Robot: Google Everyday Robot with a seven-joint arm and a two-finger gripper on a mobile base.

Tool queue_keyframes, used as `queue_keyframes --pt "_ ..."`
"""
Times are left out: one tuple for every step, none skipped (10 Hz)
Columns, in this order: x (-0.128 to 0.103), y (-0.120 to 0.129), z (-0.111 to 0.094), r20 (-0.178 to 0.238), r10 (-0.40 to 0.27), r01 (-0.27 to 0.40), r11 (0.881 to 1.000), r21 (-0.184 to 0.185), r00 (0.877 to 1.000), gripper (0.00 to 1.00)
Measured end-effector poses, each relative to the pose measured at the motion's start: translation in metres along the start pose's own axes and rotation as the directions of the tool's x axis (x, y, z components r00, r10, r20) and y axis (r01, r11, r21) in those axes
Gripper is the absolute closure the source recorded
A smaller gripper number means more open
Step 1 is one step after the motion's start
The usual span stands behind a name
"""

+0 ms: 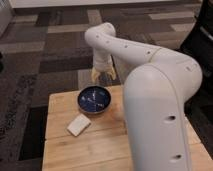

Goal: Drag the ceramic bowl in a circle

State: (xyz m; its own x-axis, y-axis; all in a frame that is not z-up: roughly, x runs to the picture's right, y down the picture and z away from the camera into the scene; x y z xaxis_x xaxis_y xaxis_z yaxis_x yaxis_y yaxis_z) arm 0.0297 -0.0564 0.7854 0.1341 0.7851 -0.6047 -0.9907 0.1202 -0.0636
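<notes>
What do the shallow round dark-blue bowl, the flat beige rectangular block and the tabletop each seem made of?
The dark-blue bowl: likely glazed ceramic, glossy with pale streaks. The beige block: matte, maybe sponge or wood; unclear. The tabletop: pale wood, plank seams show. The gripper hangs open beyond the bowl's far rim.

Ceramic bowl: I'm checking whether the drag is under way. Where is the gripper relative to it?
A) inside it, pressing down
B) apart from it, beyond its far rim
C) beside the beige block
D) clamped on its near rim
B: the gripper hangs open beyond the far rim of the ceramic bowl, clear of it, while the beige block lies near-left of the bowl on the wooden table.
</notes>
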Motion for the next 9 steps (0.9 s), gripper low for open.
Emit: queue_keyframes --pt "0.017 -0.034 -0.001 0.005 0.056 -0.056 0.998 0.003 0.998 0.35" --pt "0.031 -0.055 -0.004 0.010 0.089 -0.089 0.996 0.008 0.996 0.35" --pt "0.046 -0.074 -0.009 0.018 0.120 -0.120 0.993 0.017 0.993 0.35" --pt "0.055 -0.083 -0.012 0.023 0.134 -0.135 0.991 0.024 0.991 0.35" --pt "0.072 -0.092 -0.018 0.031 0.155 -0.156 0.987 0.036 0.987 0.35" --pt "0.082 -0.095 -0.023 0.040 0.165 -0.167 0.985 0.043 0.985 0.35" --pt "0.111 -0.088 -0.034 0.056 0.183 -0.185 0.982 0.048 0.982 0.35" --pt "0.124 -0.086 -0.036 0.058 0.192 -0.195 0.979 0.054 0.980 0.35" --pt "0.153 -0.076 -0.041 0.063 0.208 -0.212 0.975 0.065 0.976 0.35"
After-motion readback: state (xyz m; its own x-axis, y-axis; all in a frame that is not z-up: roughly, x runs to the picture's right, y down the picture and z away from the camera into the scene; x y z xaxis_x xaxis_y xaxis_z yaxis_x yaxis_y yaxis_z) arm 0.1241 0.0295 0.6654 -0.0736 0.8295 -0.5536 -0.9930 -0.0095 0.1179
